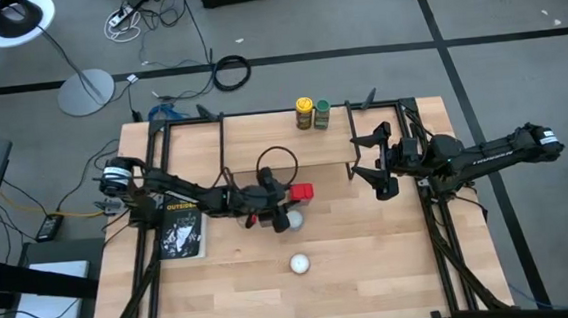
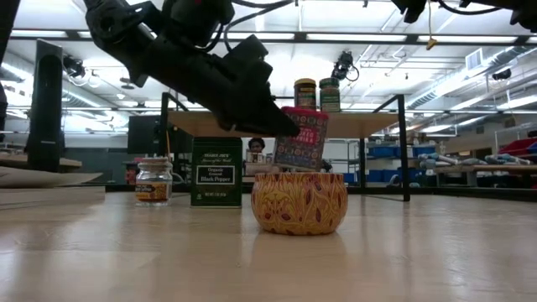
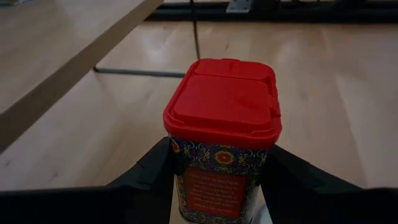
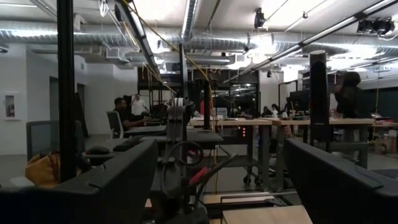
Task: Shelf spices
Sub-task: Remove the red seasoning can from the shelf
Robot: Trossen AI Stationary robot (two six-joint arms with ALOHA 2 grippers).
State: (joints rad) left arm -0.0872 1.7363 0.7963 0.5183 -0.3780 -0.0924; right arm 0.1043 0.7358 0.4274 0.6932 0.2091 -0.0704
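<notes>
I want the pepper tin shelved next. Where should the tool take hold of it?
Grip the dark pepper tin across its flat side faces near the top, coming down from above: it stands upright, and the tan jar beside it leaves little side room.

Two jars (image 1: 312, 113) atop the shelf (image 1: 264, 152)

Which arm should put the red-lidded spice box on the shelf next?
Left. Its left gripper already holds the red box near the shelf; the right gripper hangs empty.

shelf (image 1: 263, 140): 1 | spice containers: 5 | white round objects: 2 | arms: 2
</notes>
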